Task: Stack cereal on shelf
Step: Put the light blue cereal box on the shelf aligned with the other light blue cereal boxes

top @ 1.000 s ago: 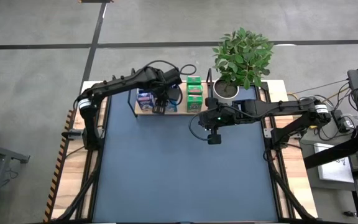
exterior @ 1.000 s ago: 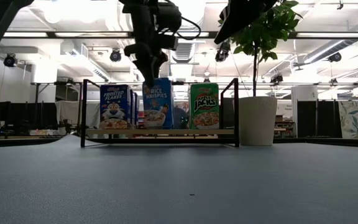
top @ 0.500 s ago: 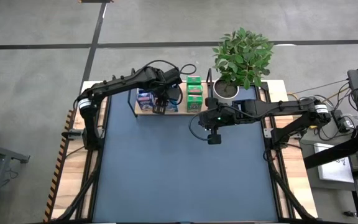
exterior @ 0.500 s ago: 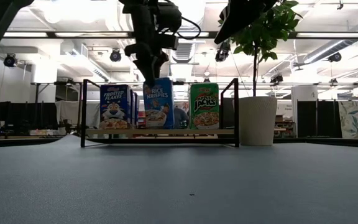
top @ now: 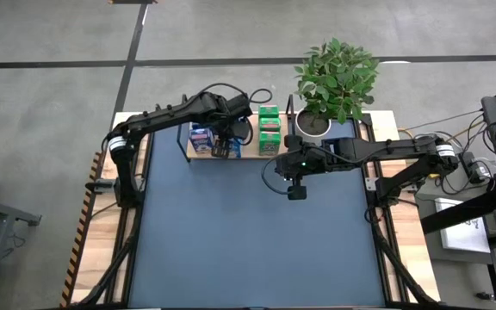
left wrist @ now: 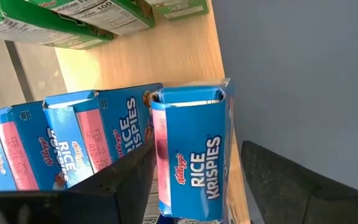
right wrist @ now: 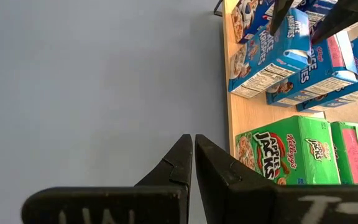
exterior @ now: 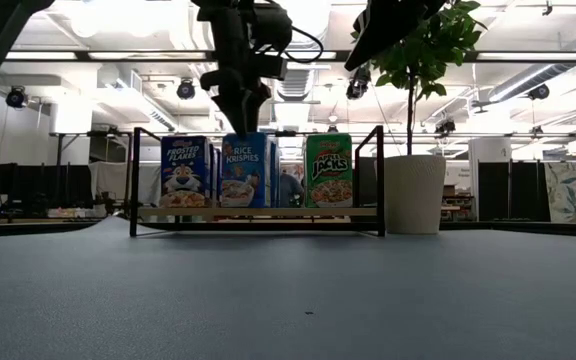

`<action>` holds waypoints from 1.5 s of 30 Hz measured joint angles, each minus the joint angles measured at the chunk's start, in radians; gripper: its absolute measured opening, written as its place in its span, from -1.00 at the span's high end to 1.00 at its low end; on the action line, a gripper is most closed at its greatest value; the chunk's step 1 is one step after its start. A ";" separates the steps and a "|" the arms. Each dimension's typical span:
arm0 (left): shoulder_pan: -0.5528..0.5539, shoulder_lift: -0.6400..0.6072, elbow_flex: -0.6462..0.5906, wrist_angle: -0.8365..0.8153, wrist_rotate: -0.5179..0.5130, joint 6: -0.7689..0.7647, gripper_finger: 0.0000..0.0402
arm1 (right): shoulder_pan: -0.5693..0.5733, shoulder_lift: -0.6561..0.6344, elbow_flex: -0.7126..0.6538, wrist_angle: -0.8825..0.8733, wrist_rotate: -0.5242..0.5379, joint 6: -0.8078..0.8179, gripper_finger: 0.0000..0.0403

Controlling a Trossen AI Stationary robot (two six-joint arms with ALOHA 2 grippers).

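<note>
The wooden-board shelf (top: 250,148) stands at the table's far edge on black wire ends. On it stand cereal boxes: dark blue ones (exterior: 185,172), light blue Rice Krispies ones (left wrist: 73,137) and green ones (exterior: 328,172). The front Rice Krispies box (exterior: 245,170) stands upright on its bottom on the board. My left gripper (exterior: 240,120) hangs just above it, open and pointing down, its fingers on either side of the box's top (left wrist: 188,96). My right gripper (right wrist: 193,140) is shut on nothing, above the blue mat (top: 296,191) near the shelf. My left gripper's fingers straddle the top of the front Rice Krispies box from above. A gap shows between the box and one finger (left wrist: 278,180). Whether the other finger (left wrist: 126,177) touches the box's side, I cannot tell. The box rests on the shelf board.
A white pot with a leafy plant (top: 334,82) stands right of the shelf at the far edge. The blue mat (top: 248,241) stretches from the shelf to the near edge. The room shows beyond the table.
My left gripper has opened and stayed where it was. The front Rice Krispies box, earlier slightly tilted between the fingers, has settled upright on the shelf board, a little closer to the dark blue boxes.
</note>
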 joint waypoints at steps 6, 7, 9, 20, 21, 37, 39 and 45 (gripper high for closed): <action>-0.001 -0.006 0.042 -0.051 -0.008 -0.009 -0.12 | 0.000 0.000 0.000 0.000 0.000 0.000 0.95; -0.001 -0.007 0.059 -0.067 -0.007 -0.019 -0.12 | 0.000 0.000 0.000 0.000 0.000 0.002 0.95; -0.001 -0.010 0.092 -0.088 0.005 -0.038 -0.11 | 0.000 0.000 0.000 0.000 0.000 0.008 0.95; -0.017 -0.216 -0.148 0.179 0.027 -0.052 0.37 | 0.000 0.000 -0.014 0.000 0.000 0.011 0.95; -0.017 -0.242 -0.200 0.234 0.027 -0.058 0.43 | 0.000 0.000 -0.015 0.000 0.000 0.011 0.95; -0.021 -0.445 -0.701 0.808 -0.122 -0.171 0.84 | 0.000 0.000 -0.016 0.029 0.000 0.010 0.95; -0.023 -0.438 -0.707 0.808 -0.123 -0.199 0.84 | 0.000 0.000 -0.016 0.030 0.000 0.010 0.95; -0.028 -0.401 -0.704 0.816 -0.124 -0.278 0.84 | 0.000 0.000 -0.016 0.044 0.000 0.010 0.95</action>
